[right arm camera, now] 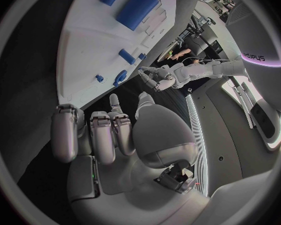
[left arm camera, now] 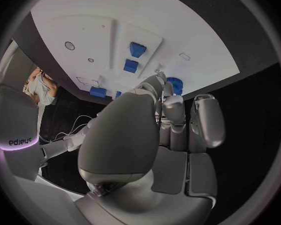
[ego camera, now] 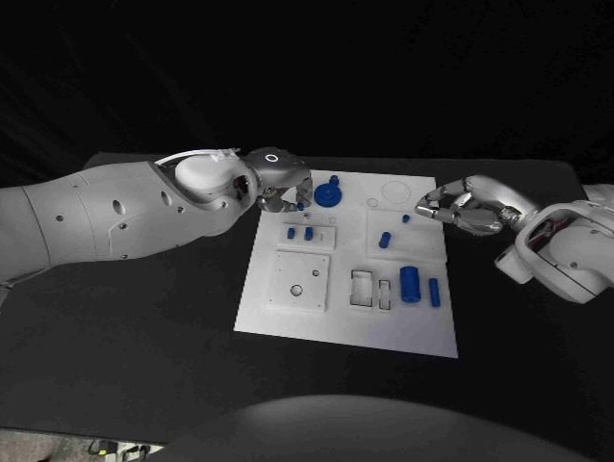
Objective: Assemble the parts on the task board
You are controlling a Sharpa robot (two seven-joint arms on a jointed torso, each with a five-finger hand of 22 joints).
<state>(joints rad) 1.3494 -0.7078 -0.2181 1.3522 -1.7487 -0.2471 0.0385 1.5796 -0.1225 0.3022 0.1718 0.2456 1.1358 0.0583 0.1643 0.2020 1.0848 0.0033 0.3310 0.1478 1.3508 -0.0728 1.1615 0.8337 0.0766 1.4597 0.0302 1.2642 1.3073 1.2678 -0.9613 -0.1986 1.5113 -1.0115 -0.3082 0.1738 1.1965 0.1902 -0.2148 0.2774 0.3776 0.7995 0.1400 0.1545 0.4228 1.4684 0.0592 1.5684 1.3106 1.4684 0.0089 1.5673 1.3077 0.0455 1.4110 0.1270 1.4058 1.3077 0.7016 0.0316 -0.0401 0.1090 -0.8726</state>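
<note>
Flat white task board on matte black bench; left hand pinches a small blue part beside round blue gear; right hand, fingers curled empty, hovers off board's edge

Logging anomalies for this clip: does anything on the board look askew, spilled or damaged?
Nothing stands out. The blue parts lie on the white task board, none off on the table and none visibly broken. The left robot hand hovers by the blue round part; the right robot hand sits at the board's edge.
</note>
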